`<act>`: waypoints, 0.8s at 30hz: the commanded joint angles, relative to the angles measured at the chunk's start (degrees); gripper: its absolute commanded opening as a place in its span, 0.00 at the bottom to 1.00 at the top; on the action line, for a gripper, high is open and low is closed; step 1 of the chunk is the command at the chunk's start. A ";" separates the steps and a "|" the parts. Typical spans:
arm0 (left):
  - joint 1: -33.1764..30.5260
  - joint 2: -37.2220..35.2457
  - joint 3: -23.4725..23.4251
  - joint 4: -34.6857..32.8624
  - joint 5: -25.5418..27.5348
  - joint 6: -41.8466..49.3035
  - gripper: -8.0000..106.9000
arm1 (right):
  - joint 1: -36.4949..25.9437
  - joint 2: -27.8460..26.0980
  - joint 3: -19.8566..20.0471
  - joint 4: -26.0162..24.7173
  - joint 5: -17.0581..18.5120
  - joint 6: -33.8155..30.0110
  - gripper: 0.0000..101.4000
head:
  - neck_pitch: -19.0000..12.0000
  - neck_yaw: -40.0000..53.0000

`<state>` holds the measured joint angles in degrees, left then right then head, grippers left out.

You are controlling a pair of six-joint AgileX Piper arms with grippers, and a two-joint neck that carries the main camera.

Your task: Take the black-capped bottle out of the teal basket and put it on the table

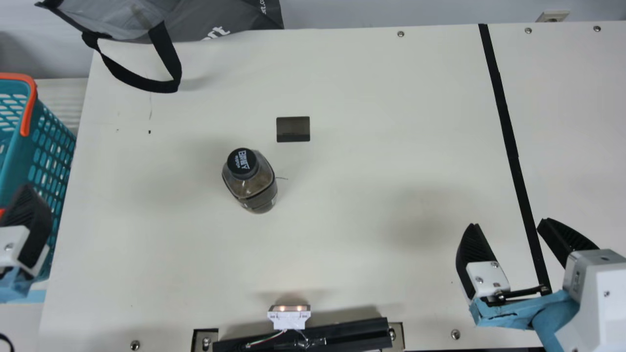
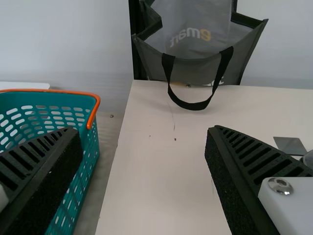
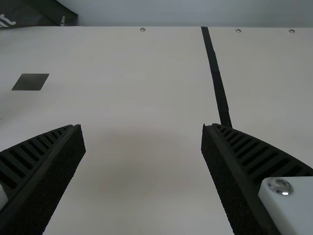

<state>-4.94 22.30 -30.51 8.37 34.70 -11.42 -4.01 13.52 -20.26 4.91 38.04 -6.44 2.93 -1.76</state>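
The right gripper (image 1: 510,222) is hanging over the right part of the cream table (image 1: 342,220), its two black ribbed fingers standing wide apart with nothing between them. The left gripper (image 1: 27,230) is hovering at the main view's left edge, near a teal plastic lattice basket with an orange handle (image 1: 10,171); its fingers too are spreading wide around nothing. The basket is sitting beside the table's left edge, off the surface.

On the table, left of the middle, the black-capped bottle (image 1: 252,183), brownish and see-through, is standing upright. A flat dark rectangle (image 1: 293,129) is lying just beyond it. A strip of black tape (image 1: 503,112) is crossing the surface at the right, and small screws are dotting its borders. A white module with two glowing lights (image 1: 288,318) is resting by a black bar (image 1: 342,335) at the near edge.

At the far left, a grey bag (image 1: 220,22) is trailing its black strap (image 1: 168,58) onto the table. Behind, a pale wall (image 1: 391,12) is running across the room.
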 commanded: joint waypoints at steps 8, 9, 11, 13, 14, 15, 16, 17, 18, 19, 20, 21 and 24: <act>2.66 -0.90 0.45 -3.92 0.35 4.17 1.00 | 0.00 0.00 0.00 0.00 0.00 0.00 0.90 | -0.21 0.18; 2.85 -0.98 0.48 -4.27 0.42 4.53 1.00 | 0.00 0.00 0.00 0.00 0.00 0.00 0.90 | -0.21 0.18; 3.20 -1.14 0.54 -4.99 0.58 5.26 1.00 | 0.00 0.00 0.00 0.00 0.00 0.00 0.90 | -0.21 0.18; 3.60 -1.36 0.59 -5.82 0.80 6.09 1.00 | 0.00 0.00 0.00 0.00 0.00 0.00 0.90 | -0.21 0.18; 3.79 -1.45 0.62 -6.23 0.90 6.51 1.00 | 0.00 0.00 0.00 0.00 0.00 0.00 0.90 | -0.21 0.18; 3.93 -1.54 0.63 -6.56 1.01 6.84 1.00 | 0.00 0.00 0.00 0.00 0.00 0.00 0.90 | -0.21 0.18; 4.18 -1.64 0.66 -7.05 1.12 7.35 1.00 | 0.00 0.00 0.00 0.00 0.00 0.00 0.90 | -0.21 0.18; 4.25 -1.69 0.72 -7.24 1.14 7.56 1.00 | 0.00 0.00 0.00 0.00 0.00 0.00 0.90 | -0.21 0.18; 4.47 -1.76 0.77 -7.66 1.19 8.00 1.00 | 0.00 0.00 0.00 0.00 0.00 0.00 0.90 | -0.21 0.18; 4.60 -1.76 0.81 -7.91 1.21 8.26 1.00 | 0.00 0.00 0.00 0.00 0.00 0.00 0.90 | -0.21 0.18; 4.79 -1.79 0.86 -8.26 1.24 8.62 1.00 | 0.00 0.00 0.00 0.00 0.00 0.00 0.90 | -0.21 0.18; 4.95 -1.81 0.91 -8.57 1.28 8.94 1.00 | 0.00 0.00 0.00 0.00 0.00 0.00 0.90 | -0.21 0.18; 5.41 -1.86 1.05 -9.42 1.41 9.78 1.00 | 0.00 0.00 0.00 0.00 0.00 0.00 0.90 | -0.21 0.18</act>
<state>0.34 20.52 -29.52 -0.71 36.03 -1.87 -4.01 13.52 -20.26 4.91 38.04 -6.44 2.93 -1.76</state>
